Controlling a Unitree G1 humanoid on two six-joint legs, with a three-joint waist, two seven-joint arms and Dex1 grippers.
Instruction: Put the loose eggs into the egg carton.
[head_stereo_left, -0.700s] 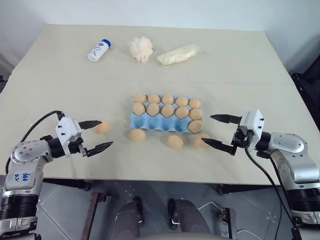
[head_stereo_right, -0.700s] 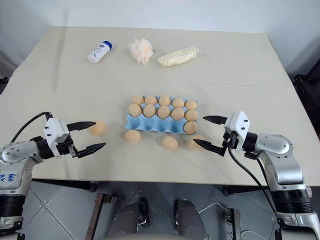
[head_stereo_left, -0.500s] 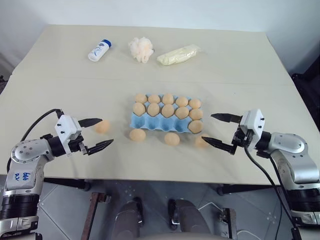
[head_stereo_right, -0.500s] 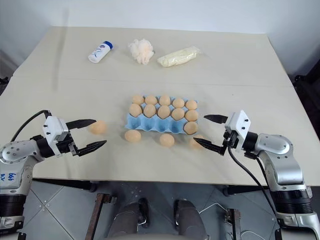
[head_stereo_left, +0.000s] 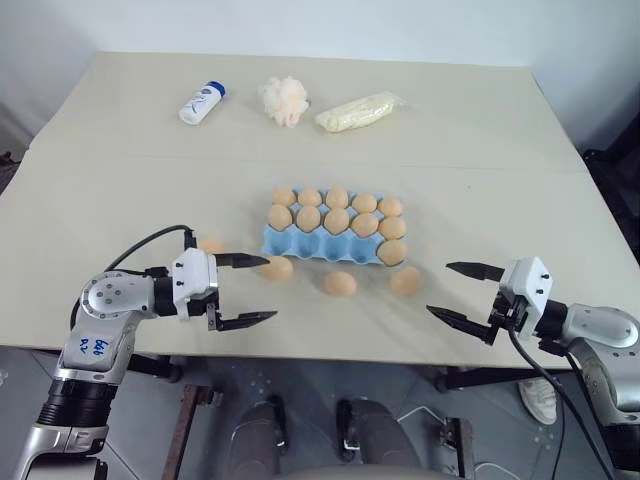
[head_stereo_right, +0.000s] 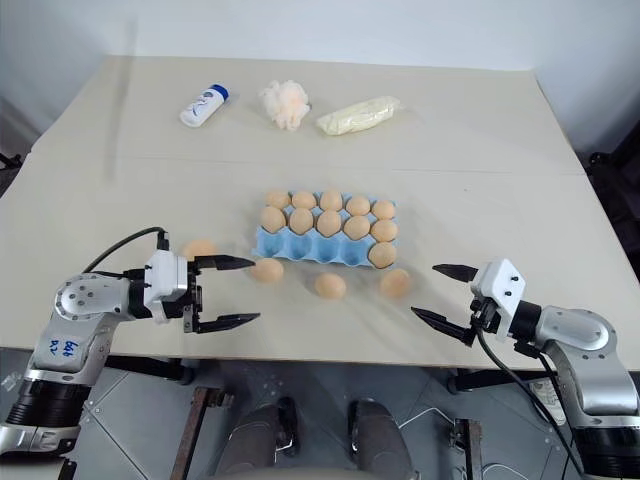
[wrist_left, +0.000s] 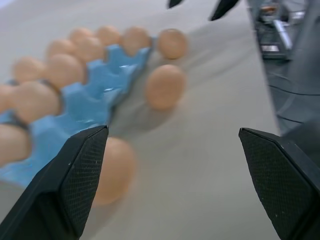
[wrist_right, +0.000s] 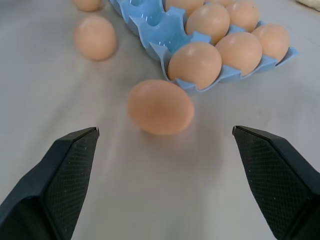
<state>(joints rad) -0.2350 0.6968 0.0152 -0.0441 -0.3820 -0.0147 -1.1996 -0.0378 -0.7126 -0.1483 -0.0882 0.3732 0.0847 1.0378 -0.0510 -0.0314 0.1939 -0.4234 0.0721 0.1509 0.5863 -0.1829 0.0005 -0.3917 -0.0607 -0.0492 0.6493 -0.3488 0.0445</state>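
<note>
Your egg carton (head_stereo_left: 330, 240) sits in the middle of the frame on the bench (head_stereo_left: 480, 150). Its two far rows look full, and one more egg sits in the near row's right-end cup. The other four near cups are empty.

Four loose eggs lie on the bench. Three sit in a row just below the carton: one at its lower left corner (head_stereo_left: 277, 267), one in the middle (head_stereo_left: 340, 283), and one lower right (head_stereo_left: 405, 280). The fourth egg (head_stereo_right: 199, 248) lies further left, apart from the carton.

Your left end effector (head_stereo_left: 243, 291) is at the lower left of the frame, jaws wide open and holding nothing. It points toward the right of the frame, and the egg by the carton's corner lies just past its upper finger. That egg is its closest one.

Your right end effector (head_stereo_left: 466, 292) is at the lower right, also wide open and empty. It points left, and the lower right egg (wrist_right: 160, 106) lies straight ahead of it, lying on its side.

In the left eye view the fourth egg is mostly hidden behind your left wrist, so check it in the right eye view. The left wrist view is blurry up close.
</note>
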